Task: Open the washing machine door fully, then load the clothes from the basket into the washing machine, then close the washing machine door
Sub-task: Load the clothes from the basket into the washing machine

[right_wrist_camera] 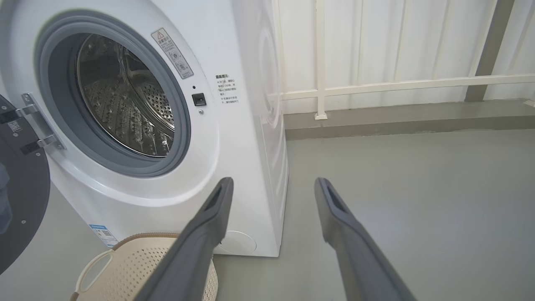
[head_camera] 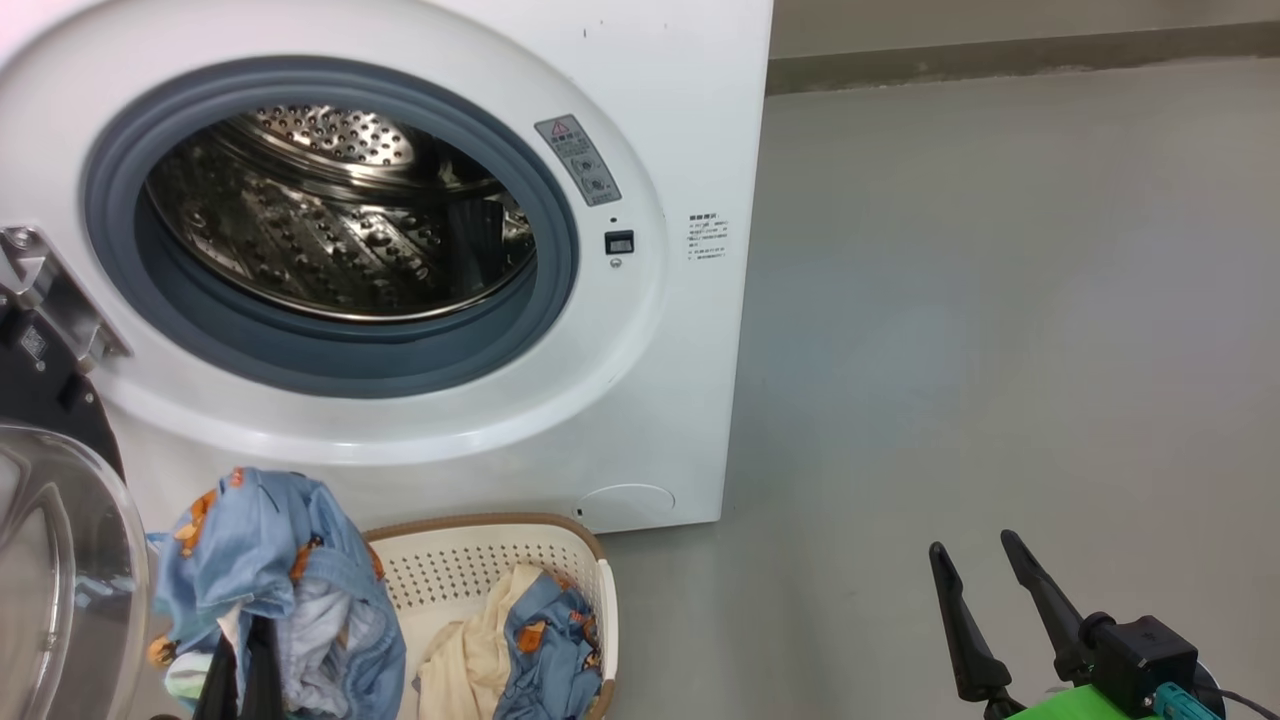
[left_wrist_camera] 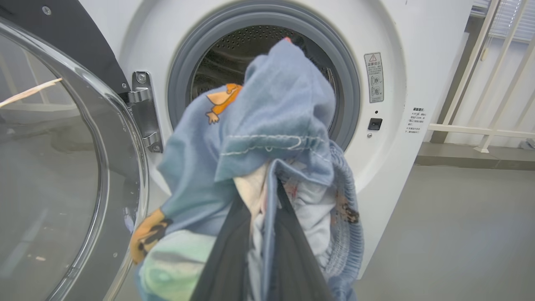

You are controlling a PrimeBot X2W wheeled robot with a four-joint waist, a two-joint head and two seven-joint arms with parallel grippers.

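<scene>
Right of the drum [head_camera: 340, 230], the washer [head_camera: 680, 80] bears a grey warning-triangle label [head_camera: 578, 160], print unreadable; left hand [left_wrist_camera: 263, 196] grips clothes [left_wrist_camera: 271, 108], right hand [right_wrist_camera: 272, 180] spread wide.

Head camera looks down; all views share washing machine [head_camera: 680, 130].

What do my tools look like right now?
Right tool: two long, tapering dark grey fingers on a black block, with a bright green mount, teal connector and thin cable. Left tool: the same dark tapered fingers.
</scene>
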